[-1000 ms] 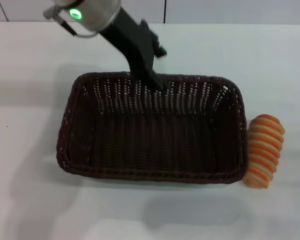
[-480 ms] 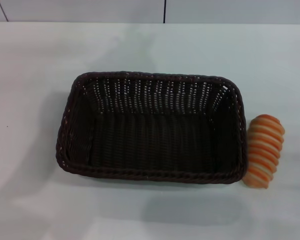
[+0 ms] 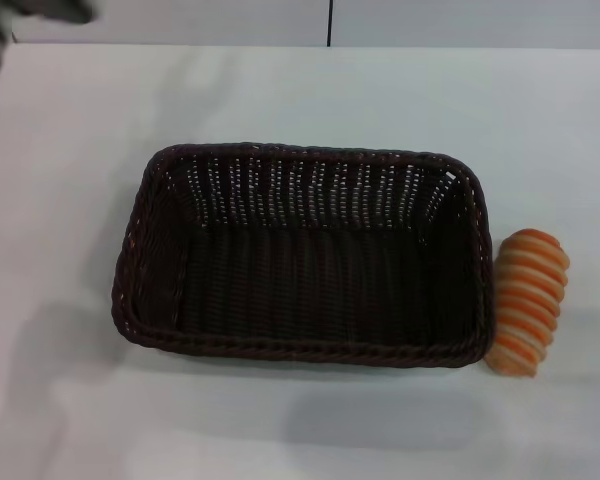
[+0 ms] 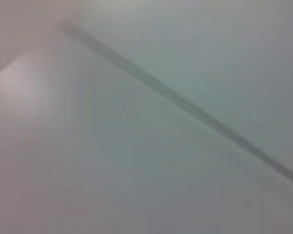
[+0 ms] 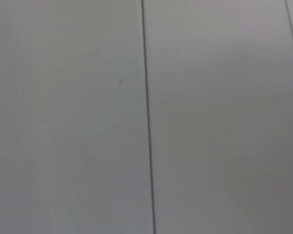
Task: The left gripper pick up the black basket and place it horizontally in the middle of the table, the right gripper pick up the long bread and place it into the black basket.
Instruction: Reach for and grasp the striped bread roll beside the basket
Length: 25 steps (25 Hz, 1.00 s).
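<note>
Since a second ago the left arm has lifted off the far rim of the black basket (image 3: 302,255) and pulled away; only a blurred bit of it shows at the far left corner of the head view, well apart from the basket, and its fingers are out of sight. The basket lies lengthwise across the middle of the table (image 3: 300,90), empty. The long bread (image 3: 526,303) lies on the table touching the basket's right end, outside it. The right gripper appears nowhere.
</note>
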Tool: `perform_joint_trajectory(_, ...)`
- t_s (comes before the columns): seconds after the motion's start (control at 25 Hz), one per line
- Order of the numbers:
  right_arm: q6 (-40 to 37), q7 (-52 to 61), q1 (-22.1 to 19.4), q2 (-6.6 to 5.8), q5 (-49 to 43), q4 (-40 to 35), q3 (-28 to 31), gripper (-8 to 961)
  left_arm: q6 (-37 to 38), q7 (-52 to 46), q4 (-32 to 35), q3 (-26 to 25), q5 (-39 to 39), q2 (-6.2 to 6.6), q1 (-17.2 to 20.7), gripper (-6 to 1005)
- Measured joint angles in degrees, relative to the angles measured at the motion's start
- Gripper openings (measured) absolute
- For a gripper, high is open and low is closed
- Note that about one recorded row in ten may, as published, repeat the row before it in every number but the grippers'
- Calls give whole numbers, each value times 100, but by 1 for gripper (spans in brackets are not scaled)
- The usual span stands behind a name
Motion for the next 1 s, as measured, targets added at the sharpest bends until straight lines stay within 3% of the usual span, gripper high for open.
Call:
perform_joint_trajectory(0.2, -7, 0, 40, 3, -4, -156, -345, 766, 704, -1915, 559, -71, -145, 36, 604, 802)
perform_joint_trajectory(0.32, -103, 0, 51, 2, -10, -252, -720, 766, 1347, -2775, 1449, -202, -134, 38, 669, 802)
perform_joint_trajectory(0.36, -159, 0, 53, 0, -11, -289, -858, 766, 1347, -2775, 1449, -202, -134, 38, 669, 802)
perform_joint_trajectory(0.48, -283, 0, 53, 0, -13, -358, -1208, 766, 2080, -3427, 2525, -267, -153, 23, 531, 802)
perform_joint_trajectory(0.6, -273, 0, 53, 2, -15, -367, -1481, 766, 2080, -3427, 2525, -267, -153, 23, 531, 802)
perform_joint_trajectory(0.64, -224, 0, 61, 0, -15, -372, -1538, 767, 2480, -3852, 3212, -281, -206, 13, 408, 802)
perform_joint_trajectory(0.72, -88, 0, 94, -1, -15, -395, -1652, 767, 2480, -3852, 3212, -281, -206, 13, 408, 802)
perform_joint_trajectory(0.76, -15, 0, 110, 0, -15, -408, -1695, 767, 2813, -4486, 4483, -292, -380, 8, 28, 802)
perform_joint_trajectory(0.8, 53, -1, 124, 2, -14, -417, -1724, 767, 2811, -4565, 4763, -298, -408, 11, -89, 802)
perform_joint_trajectory(1.0, 573, -1, 188, 5, 15, -409, -1753, 767, 2746, -4588, 4871, -290, -409, 16, -163, 802)
